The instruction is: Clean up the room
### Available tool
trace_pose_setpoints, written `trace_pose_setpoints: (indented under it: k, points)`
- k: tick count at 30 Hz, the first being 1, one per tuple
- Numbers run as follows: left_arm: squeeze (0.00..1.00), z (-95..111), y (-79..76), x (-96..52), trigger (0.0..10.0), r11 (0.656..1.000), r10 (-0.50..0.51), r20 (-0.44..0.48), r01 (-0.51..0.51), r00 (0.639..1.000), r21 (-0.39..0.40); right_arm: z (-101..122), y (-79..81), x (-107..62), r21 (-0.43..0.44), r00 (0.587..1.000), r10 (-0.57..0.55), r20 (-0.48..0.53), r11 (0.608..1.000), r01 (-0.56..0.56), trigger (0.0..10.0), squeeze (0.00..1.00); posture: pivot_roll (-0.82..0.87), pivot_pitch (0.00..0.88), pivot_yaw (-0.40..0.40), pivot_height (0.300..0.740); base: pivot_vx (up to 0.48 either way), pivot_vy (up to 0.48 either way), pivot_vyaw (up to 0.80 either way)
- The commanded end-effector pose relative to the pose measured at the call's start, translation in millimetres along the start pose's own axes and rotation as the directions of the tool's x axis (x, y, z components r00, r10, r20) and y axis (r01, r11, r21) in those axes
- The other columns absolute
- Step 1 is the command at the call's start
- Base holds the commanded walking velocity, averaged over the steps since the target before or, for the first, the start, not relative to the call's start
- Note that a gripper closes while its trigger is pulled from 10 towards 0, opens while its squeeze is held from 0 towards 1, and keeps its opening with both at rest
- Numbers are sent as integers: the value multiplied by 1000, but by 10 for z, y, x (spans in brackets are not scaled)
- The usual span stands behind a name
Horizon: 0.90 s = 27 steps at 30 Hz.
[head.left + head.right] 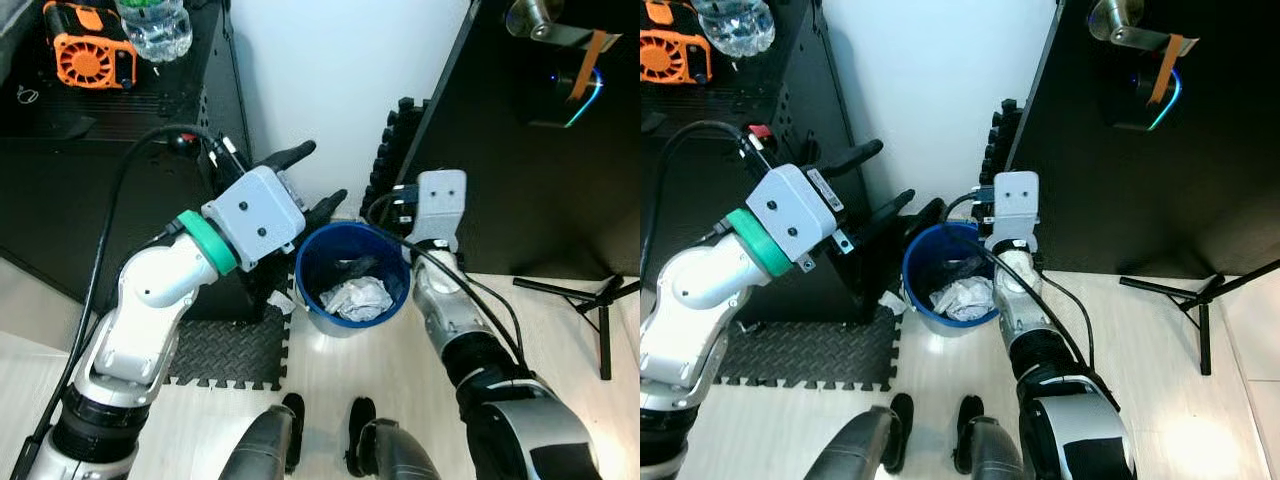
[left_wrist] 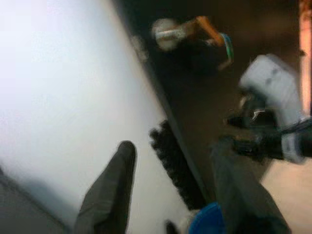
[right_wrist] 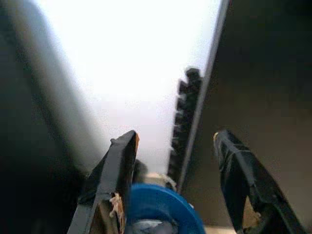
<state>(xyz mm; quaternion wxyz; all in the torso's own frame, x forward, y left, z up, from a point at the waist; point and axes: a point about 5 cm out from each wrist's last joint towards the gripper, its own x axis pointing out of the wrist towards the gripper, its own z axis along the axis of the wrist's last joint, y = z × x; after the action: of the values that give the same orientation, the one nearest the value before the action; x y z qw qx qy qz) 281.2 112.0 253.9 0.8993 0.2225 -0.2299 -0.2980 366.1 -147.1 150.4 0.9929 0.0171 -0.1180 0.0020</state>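
The bin (image 1: 352, 290), blue and round, stands on the pale floor (image 1: 330, 380) at the foot of the white wall (image 1: 340, 80), between two black units. Crumpled white paper (image 1: 358, 298) lies inside it, with a dark item (image 1: 356, 268) just behind the paper; what that item is cannot be told.

The left gripper (image 1: 312, 178) is raised just left of the bin and above its rim, fingers spread apart, nothing between them. One fingertip reaches over the bin's left edge. In the left wrist view the fingers (image 2: 109, 195) point past the wall toward a black door (image 2: 204, 97). A sliver of the bin shows low between them, and the other arm's grey wrist housing lies beyond, blurred.

The right gripper (image 3: 175, 161) is held at the bin's right rim, its grey housing upright against the door. The head views hide its fingertips behind that housing. The right wrist view shows its fingers (image 3: 114, 180) well apart and empty, the bin's rim below them.

Left of the bin stands a black cabinet (image 1: 120, 180), with an orange tool (image 1: 90, 48) and a clear bottle (image 1: 155, 25) on top. A black foam mat (image 1: 235, 355) lies at the bin's lower left, and stacked mat tiles (image 1: 392, 150) lean upright behind it. A tripod leg (image 1: 585, 300) lies well right of the bin.
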Motion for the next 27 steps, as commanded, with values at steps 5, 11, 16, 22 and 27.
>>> trace_pose_setpoints:
  k: [5,11,16,22,27]
  points:
    - [0,-339,102,-150,10000,941,200,-160,-235,967,-243,6,-72,-409,139,989,88,116,985,-104,10000,0,159,0,49,706,0,0,0]
    - [0,-518,46,-163,10000,928,215,-219,-269,952,-258,-71,-2,-475,162,989,92,113,981,-110,10000,0,134,0,56,706,0,0,0]
    - [0,-807,-102,-216,10000,921,225,-315,-307,922,-239,-346,150,-578,158,987,159,19,974,-160,10000,0,121,0,53,706,0,0,0]
    - [0,-1036,-138,-335,10000,888,278,-419,-397,865,-231,-419,149,-659,172,981,194,-23,967,-187,10000,0,119,0,45,706,0,0,0]
    - [0,-1138,-133,-384,10000,868,313,-469,-449,826,-212,-397,128,-672,175,979,203,-31,965,-194,10000,0,117,0,40,706,0,0,0]
